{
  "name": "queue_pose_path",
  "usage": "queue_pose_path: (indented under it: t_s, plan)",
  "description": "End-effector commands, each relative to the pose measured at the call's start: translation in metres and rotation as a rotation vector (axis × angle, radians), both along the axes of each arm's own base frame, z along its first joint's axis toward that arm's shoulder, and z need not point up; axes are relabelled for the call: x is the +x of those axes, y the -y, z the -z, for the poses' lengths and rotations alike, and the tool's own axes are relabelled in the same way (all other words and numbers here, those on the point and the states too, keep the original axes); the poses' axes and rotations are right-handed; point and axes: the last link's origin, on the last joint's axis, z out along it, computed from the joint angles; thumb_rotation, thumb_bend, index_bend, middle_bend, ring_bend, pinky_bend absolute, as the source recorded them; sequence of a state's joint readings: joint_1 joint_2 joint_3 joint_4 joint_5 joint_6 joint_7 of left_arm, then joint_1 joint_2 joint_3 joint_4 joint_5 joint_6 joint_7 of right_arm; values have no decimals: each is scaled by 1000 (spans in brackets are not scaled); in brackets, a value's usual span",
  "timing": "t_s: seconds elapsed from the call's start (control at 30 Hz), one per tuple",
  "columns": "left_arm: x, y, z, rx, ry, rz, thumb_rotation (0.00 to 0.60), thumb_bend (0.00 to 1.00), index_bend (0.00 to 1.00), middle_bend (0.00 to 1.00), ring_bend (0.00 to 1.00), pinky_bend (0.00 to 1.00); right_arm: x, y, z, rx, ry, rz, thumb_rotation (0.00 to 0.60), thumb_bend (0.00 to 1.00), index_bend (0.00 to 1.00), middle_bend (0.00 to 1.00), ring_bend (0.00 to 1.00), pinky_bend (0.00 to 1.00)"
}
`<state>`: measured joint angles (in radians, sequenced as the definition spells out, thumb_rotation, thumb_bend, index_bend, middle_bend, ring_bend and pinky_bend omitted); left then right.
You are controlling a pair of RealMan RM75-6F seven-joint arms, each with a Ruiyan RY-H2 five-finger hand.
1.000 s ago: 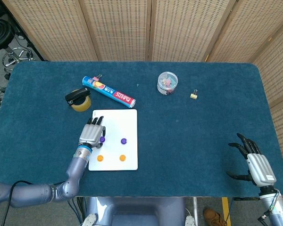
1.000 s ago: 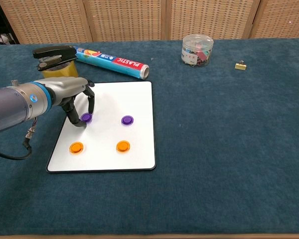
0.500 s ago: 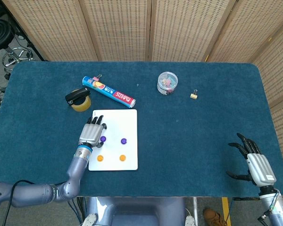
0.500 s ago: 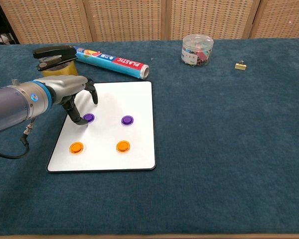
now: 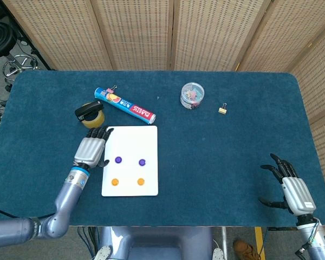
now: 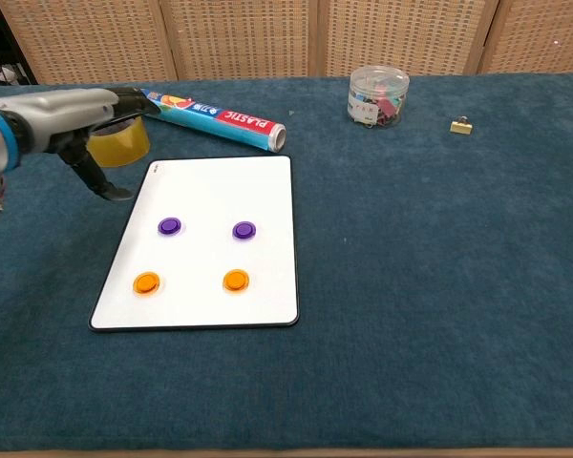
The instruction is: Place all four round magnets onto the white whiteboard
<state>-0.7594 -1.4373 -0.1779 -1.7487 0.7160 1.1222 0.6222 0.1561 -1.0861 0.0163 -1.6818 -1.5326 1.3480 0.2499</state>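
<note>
Magnets, two purple (image 5: 118,160) (image 5: 142,161) and two orange (image 5: 115,182) (image 5: 141,182), all lie on the whiteboard (image 5: 146,138), with the left hand (image 5: 90,149) released and spread just off its left edge, and the right hand (image 5: 290,187) empty, fingers apart, far right near the table's (image 5: 216,157) front edge.

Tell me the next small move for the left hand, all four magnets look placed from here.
Probably just pull the left hand further back off the table. Both purple magnets and both orange magnets lie on the whiteboard, and the hand holds nothing, beside the board's left edge. Nothing seems left to pick up.
</note>
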Motion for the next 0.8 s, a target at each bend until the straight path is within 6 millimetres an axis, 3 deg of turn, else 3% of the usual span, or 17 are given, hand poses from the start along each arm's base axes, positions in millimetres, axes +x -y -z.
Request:
queue_pose_path:
  t_s: [0.03,0.17,0.47,0.53,0.63,0.8]
  plan:
    - [-20,16,-29,42,29,15,600,95,0,0,0,0,1,-1,0,0,-2,-4,600,77,223,0,0,0]
    - [-42,26,-52,85,47,25,600,6,0,0,0,0,3,-2,1,2,-4,-11,600,77,223,0,0,0]
    - [-97,63,-98,169,143,35,600,0,0,0,0,0,6,-4,1,0,-10,-28,600,77,191,0,0,0]
    - [-110,77,-106,190,146,19,600,0,0,0,0,0,8,-5,0,-7,-14,-37,600,77,145,0,0,0]
    - [-141,131,-122,257,96,-54,600,0,0,0,0,0,6,-5,-7,-106,-158,-77,600,75,30,0,0,0]
    - [-145,154,-132,286,85,-80,600,0,0,0,0,0,6,-7,-7,-184,-217,-76,600,68,0,0,0,0]
